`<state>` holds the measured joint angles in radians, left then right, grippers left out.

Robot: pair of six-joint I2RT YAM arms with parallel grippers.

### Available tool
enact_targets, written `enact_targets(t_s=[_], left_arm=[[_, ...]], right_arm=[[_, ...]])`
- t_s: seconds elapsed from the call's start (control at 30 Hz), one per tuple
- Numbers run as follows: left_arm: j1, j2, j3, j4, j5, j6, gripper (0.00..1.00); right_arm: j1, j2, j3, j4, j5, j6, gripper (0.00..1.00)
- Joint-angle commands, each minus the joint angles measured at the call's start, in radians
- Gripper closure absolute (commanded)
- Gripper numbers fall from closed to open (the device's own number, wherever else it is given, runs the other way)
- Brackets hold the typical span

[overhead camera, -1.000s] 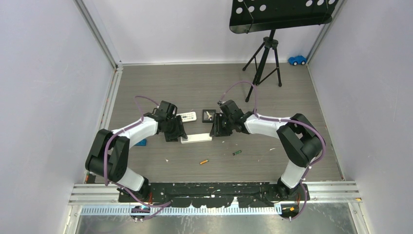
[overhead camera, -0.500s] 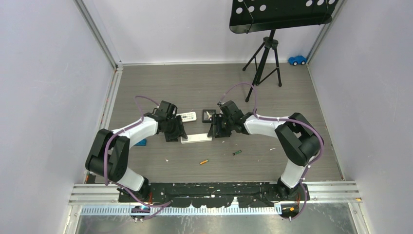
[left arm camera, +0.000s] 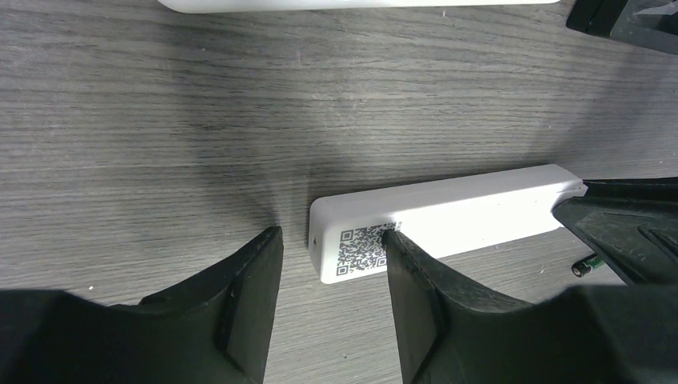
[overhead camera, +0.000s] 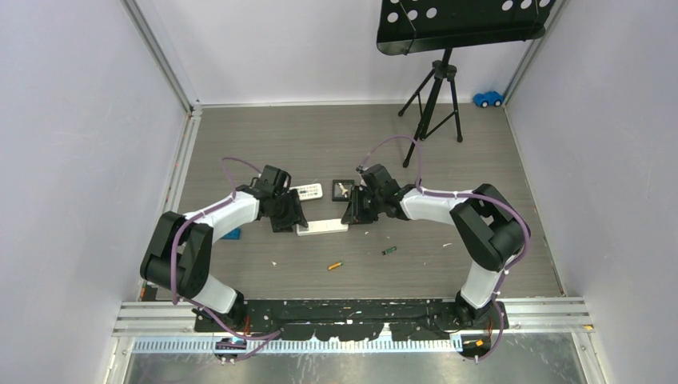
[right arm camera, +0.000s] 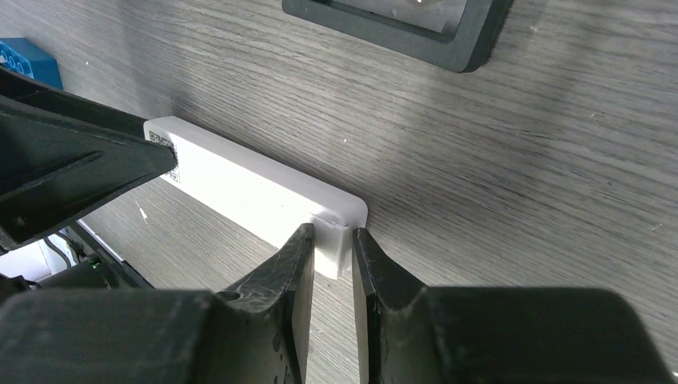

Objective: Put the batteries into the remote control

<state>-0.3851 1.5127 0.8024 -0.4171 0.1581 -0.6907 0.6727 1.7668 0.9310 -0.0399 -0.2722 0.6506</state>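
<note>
The remote control (overhead camera: 324,227) lies on the grey floor between my two grippers, plain side with a QR label up. My left gripper (overhead camera: 286,220) is open at its left end; in the left wrist view (left arm camera: 332,240) one fingertip (left arm camera: 396,240) touches the label on the remote (left arm camera: 464,210). My right gripper (overhead camera: 352,216) is at the right end; in the right wrist view (right arm camera: 328,244) its fingers are closed on the remote's end corner (right arm camera: 332,232). An orange battery (overhead camera: 334,265) and a green-and-black battery (overhead camera: 388,250) lie nearer the bases. One battery (left arm camera: 586,265) shows by the remote.
Another white remote (overhead camera: 306,192) and a flat black frame (overhead camera: 342,189) lie just behind the grippers. A blue block (overhead camera: 232,234) lies at the left. A music stand on a tripod (overhead camera: 436,88) and a blue toy car (overhead camera: 487,98) stand at the back.
The right gripper has edged slightly left onto the remote's end. The left arm and the remote have not visibly moved.
</note>
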Motion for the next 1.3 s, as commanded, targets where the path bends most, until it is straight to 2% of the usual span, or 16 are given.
enact_targets(t_s=[0.0,0.33,0.6,0.87,1.0,1.27], left_arm=[[0.000,0.026,-0.004,-0.003,-0.036,0.028,0.48],[0.000,0.026,-0.012,-0.005,-0.042,0.029,0.49],[0.000,0.031,-0.014,-0.006,-0.050,0.032,0.53],[0.000,0.029,-0.014,-0.006,-0.045,0.033,0.54],[0.000,0.028,-0.022,0.008,-0.014,0.024,0.56],[0.000,0.044,-0.055,0.083,0.089,-0.023,0.65]], right_arm=[[0.008,0.046,-0.034,-0.085,0.136,-0.047,0.77],[0.007,0.044,-0.072,-0.033,0.090,-0.068,0.83],[-0.017,0.021,-0.138,0.075,-0.005,-0.074,0.79],[-0.015,0.041,-0.098,0.047,0.005,-0.067,0.77],[0.031,0.046,-0.092,0.020,0.057,-0.021,0.78],[0.216,0.100,-0.069,0.027,0.236,0.167,0.78]])
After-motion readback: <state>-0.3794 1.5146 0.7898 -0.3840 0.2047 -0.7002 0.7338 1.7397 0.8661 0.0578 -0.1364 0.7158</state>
